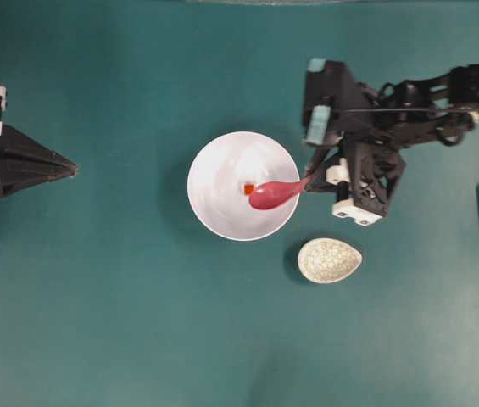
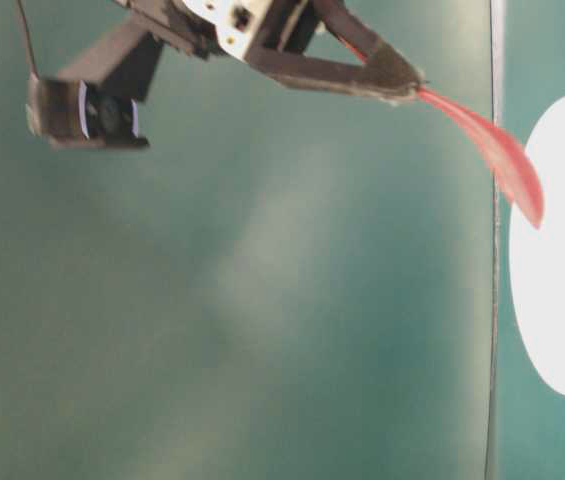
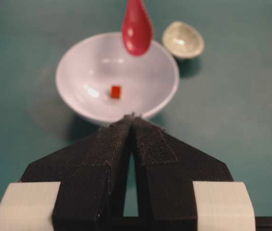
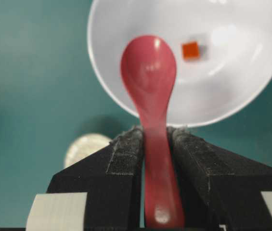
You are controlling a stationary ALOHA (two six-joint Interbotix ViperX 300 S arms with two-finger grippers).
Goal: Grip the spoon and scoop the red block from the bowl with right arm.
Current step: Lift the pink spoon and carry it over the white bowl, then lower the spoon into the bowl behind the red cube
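- Two arms in view; I'm driving the right gripper (image 4: pixel 156 137), clamped on the spoon (image 4: pixel 151 82) handle, pads pinching it from both sides.
- Left gripper (image 3: pixel 132 120) pressed together, empty, parked well apart from the action, pointing at the bowl (image 1: pixel 214 208).
- Spoon scoop sticks out ahead of my fingertips, hovering over the inside of the bowl, scoop face up in the wrist view.
- Red block (image 4: pixel 190 49) lies on the bowl floor, ahead of the scoop and a bit to its right, not touching it.
- Speckled dish (image 1: pixel 330 259) sits beside the gripper, outside the bowl, not involved.
- Handling guess: spoon looks glossy hard plastic, light, stiff, probably slippery between the pads; grip is on the handle's narrow part, so it may pivot when the scoop pushes on the bowl.
- Block is tiny and light, likely to skate ahead on the smooth bowl; I'd dip the tip low and sweep under it against the curved wall.
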